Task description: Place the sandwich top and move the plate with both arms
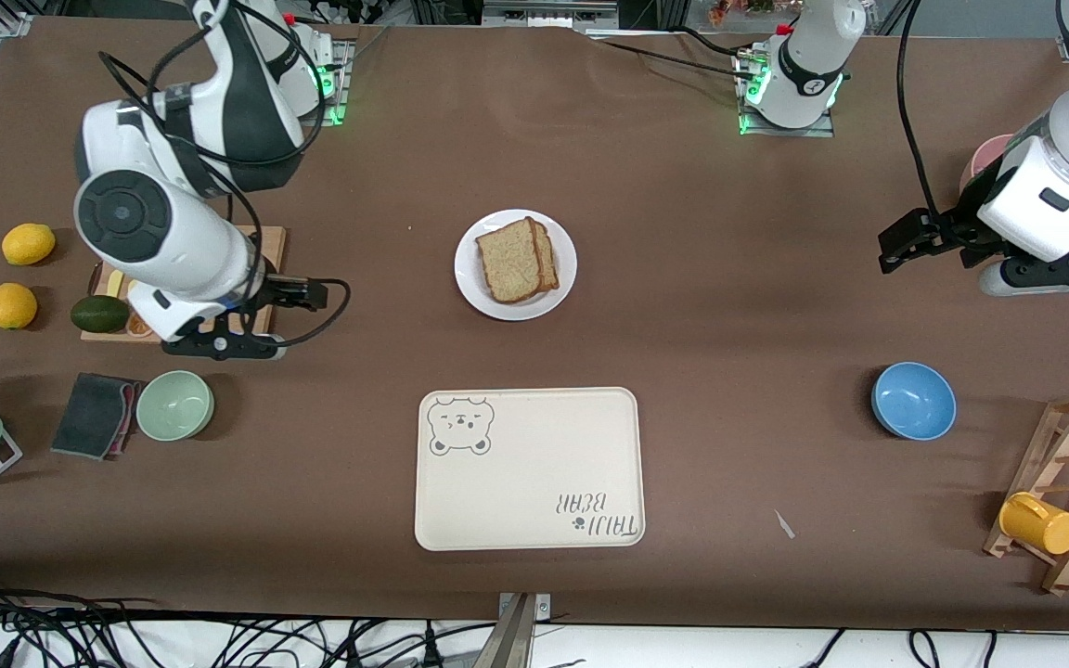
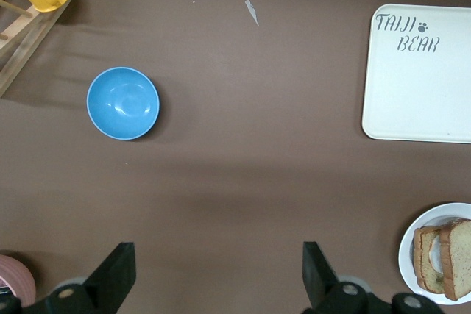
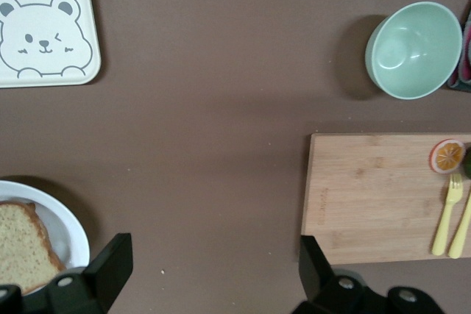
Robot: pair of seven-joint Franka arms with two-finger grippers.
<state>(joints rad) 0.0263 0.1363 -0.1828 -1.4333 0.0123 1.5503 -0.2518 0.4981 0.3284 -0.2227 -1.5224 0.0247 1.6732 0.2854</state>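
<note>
Surface: a counter (image 1: 683, 278) under a brown cover ran the full width, with cables hanging along its edge nearest the front camera.
Plate: the white plate (image 1: 563, 266) sat mid-counter, farther from the front camera than the cream bear tray (image 1: 529, 468).
Bread: the top slice (image 1: 509, 261) lay on the plate over another slice, its long axis slanted, with the rounded end toward the front camera.
Left end effector: the left end effector (image 2: 219, 273) hung over bare counter near a pink cup (image 1: 985, 160), fingers apart, holding nothing.
Right end effector: the right end effector (image 3: 213, 270) hung at the edge of the wooden board (image 3: 375, 196), fingers apart and empty.
Bowls: a blue bowl (image 1: 913, 400) and a green bowl (image 1: 174, 404) stood toward either end.
</note>
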